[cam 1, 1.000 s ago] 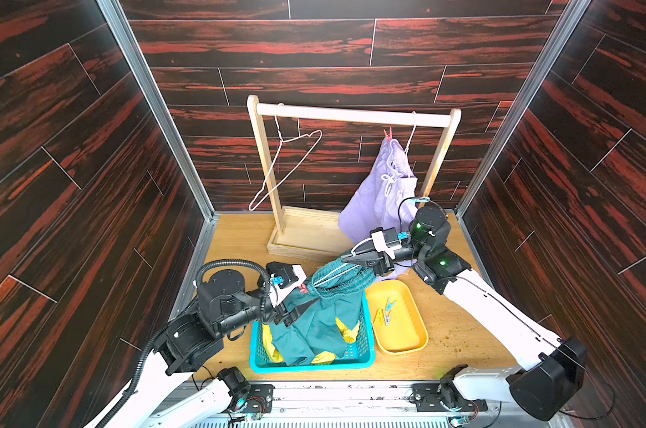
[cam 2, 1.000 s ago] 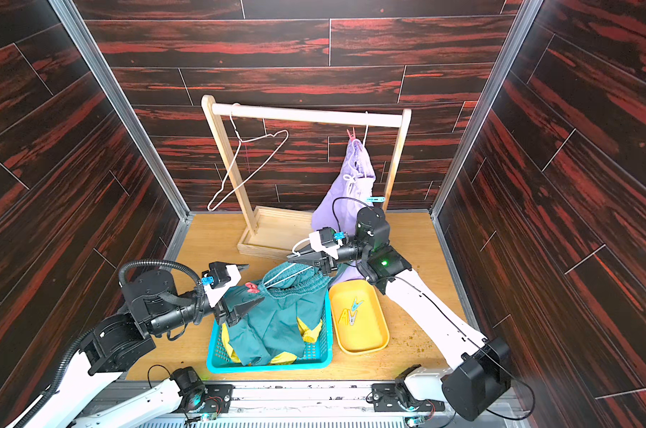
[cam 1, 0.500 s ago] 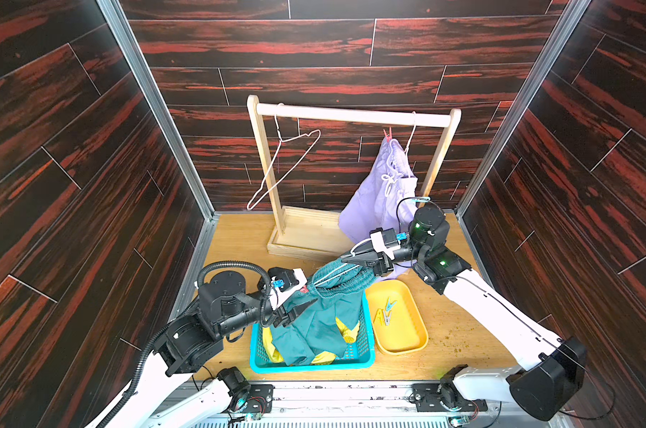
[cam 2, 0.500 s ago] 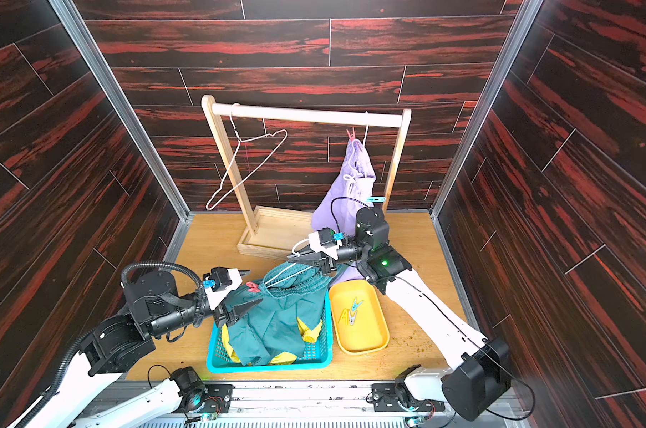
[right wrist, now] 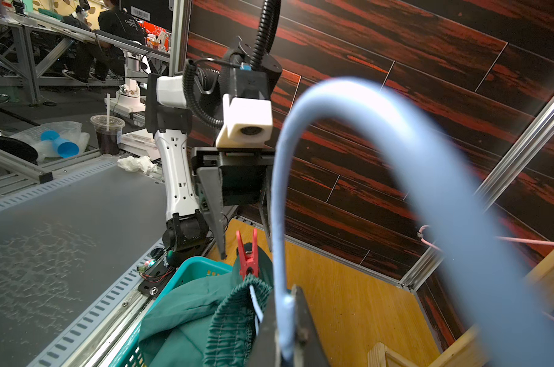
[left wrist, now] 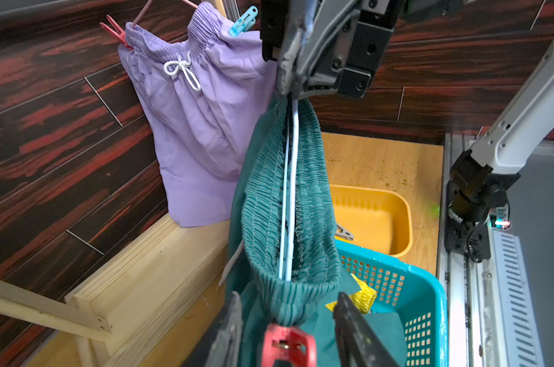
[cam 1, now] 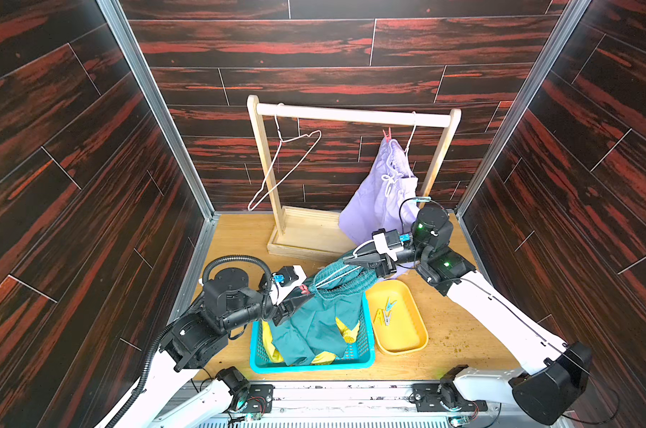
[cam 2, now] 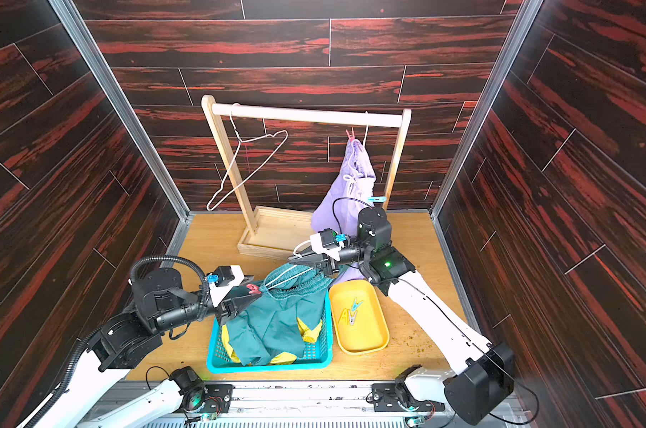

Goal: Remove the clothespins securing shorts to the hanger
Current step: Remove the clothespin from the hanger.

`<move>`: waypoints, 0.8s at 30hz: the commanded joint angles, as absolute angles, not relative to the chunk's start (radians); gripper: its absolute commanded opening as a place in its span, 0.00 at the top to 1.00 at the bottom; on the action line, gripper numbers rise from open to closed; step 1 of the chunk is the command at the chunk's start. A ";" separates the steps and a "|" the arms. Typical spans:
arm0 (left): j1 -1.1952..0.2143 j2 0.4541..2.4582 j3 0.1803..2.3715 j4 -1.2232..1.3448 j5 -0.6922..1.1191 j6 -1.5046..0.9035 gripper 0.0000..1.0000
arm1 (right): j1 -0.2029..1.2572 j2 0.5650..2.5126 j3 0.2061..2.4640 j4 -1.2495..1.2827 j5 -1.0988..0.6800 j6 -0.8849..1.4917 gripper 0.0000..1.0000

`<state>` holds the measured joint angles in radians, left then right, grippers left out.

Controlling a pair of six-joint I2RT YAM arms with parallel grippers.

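The right gripper [cam 1: 349,261] is clamping shut on the pale blue wire hanger [left wrist: 293,190] and is holding it over the turquoise perforated plastic basket [cam 1: 314,368]. The dark teal green fabric shorts [cam 1: 314,329] are hanging from this hanger: the gathered elastic waistband is stretching along the wire, and the legs are draping down into the basket, covering most of the bright yellow fabric shorts [cam 1: 348,335] lying there. One red plastic spring clothespin [left wrist: 290,344] is pinching the waistband at the end farthest from the right gripper. The left gripper [left wrist: 288,295] is partly open and closing, with one finger on each side of this clothespin; in the left wrist view a gap is showing between each finger and the peg. The pale lavender fabric shorts with a white drawstring [cam 1: 378,200] are hanging under the rod of the light wooden rack [cam 1: 351,115] at the back, behind the right gripper. A red-pink plastic clothespin [cam 1: 387,135] is gripping one upper corner of their waistband, and a light blue plastic clothespin [left wrist: 243,19] is gripping the other. Just beside the basket, on the right gripper's side, the yellow oval plastic tray [cam 1: 403,344] is holding a few loose yellow and light blue clothespins [cam 2: 351,315].
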<state>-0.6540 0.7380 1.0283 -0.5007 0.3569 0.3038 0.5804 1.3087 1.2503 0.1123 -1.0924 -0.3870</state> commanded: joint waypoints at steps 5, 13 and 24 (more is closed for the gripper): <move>-0.640 0.737 1.025 -0.473 0.427 0.290 0.83 | 0.578 1.278 1.288 0.121 -1.091 -0.400 1.00; -0.638 0.747 1.025 -0.471 0.436 0.287 1.00 | 0.578 1.290 1.293 0.159 -1.072 -0.360 1.00; -0.638 0.592 0.900 -0.093 0.007 0.223 1.00 | 0.668 1.344 1.339 0.078 -0.889 -0.404 1.00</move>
<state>-0.6411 0.6498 0.9360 -0.2813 0.1776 0.2493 0.6369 1.3190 1.3060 0.1089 -0.9554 -0.3717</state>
